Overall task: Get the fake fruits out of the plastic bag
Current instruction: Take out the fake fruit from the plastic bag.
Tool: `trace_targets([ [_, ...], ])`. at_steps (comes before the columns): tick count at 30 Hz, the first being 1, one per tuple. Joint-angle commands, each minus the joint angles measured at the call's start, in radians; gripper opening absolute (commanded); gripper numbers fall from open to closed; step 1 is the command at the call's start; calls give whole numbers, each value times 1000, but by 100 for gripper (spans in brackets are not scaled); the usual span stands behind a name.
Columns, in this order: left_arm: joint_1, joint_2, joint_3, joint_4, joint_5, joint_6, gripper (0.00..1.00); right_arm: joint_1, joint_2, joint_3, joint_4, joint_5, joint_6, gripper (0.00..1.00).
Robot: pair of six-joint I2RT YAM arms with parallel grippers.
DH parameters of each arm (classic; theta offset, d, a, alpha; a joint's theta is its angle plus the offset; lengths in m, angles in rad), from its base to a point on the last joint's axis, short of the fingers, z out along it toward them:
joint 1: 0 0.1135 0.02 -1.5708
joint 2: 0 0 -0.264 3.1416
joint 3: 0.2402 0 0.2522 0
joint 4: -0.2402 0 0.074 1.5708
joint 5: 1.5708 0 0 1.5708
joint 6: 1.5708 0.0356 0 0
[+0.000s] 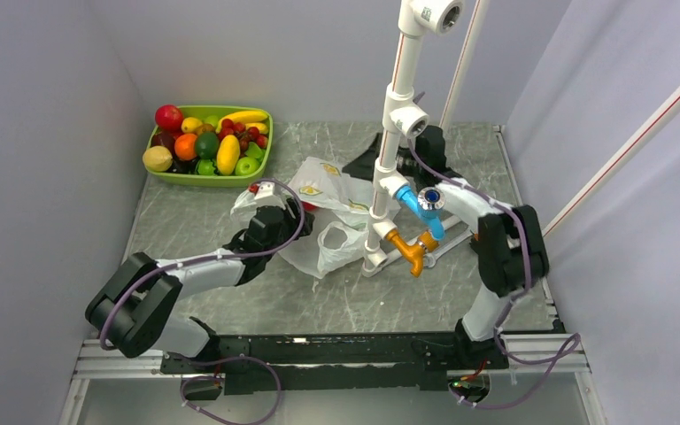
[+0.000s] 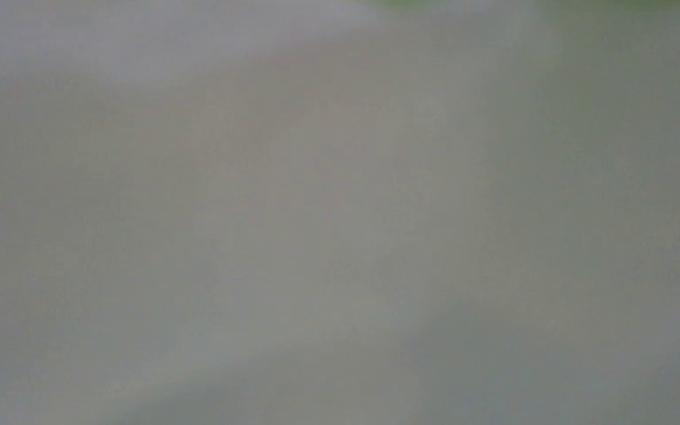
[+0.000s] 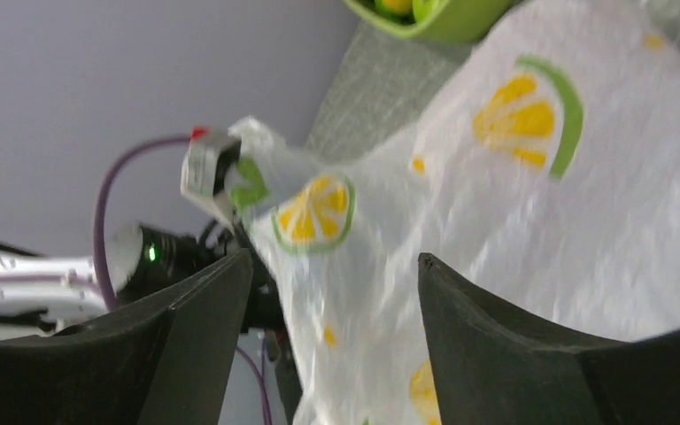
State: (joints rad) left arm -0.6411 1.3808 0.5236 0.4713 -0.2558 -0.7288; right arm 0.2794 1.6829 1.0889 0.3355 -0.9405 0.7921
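Note:
The plastic bag [image 1: 329, 211], white with lemon prints, lies crumpled mid-table; it also fills the right wrist view [image 3: 513, 204]. A red patch [image 1: 309, 205] shows at its left edge, too small to identify. My left gripper [image 1: 270, 217] sits at the bag's left side with film draped over it; its wrist view shows only grey blur. My right gripper [image 3: 335, 261] is open, its jaws wide apart with bag film just ahead; from above it [image 1: 361, 166] is at the bag's back edge. A red apple [image 1: 169, 117], a yellow lemon-like fruit [image 1: 158, 158] and a banana [image 1: 243, 116] lie in the tray.
The lime-green tray [image 1: 210, 180] with several other fruits stands at the back left; its rim shows in the right wrist view [image 3: 438, 22]. A white pipe stand [image 1: 391, 133] with blue and orange fittings rises beside the bag. Grey walls close in both sides.

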Motion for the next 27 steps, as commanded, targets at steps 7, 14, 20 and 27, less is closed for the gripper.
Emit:
trace_targets([
  [7,27,127,124,64,-44,-1,72,88,416,375,202,32,185,61],
  [14,28,156,155,43,-82,64,76,134,595,545,118,39,157,56],
  [20,28,174,161,30,-63,67,65,144,673,575,52,73,137,54],
  [27,36,239,249,-84,-68,37,80,157,667,503,69,82,171,52],
])
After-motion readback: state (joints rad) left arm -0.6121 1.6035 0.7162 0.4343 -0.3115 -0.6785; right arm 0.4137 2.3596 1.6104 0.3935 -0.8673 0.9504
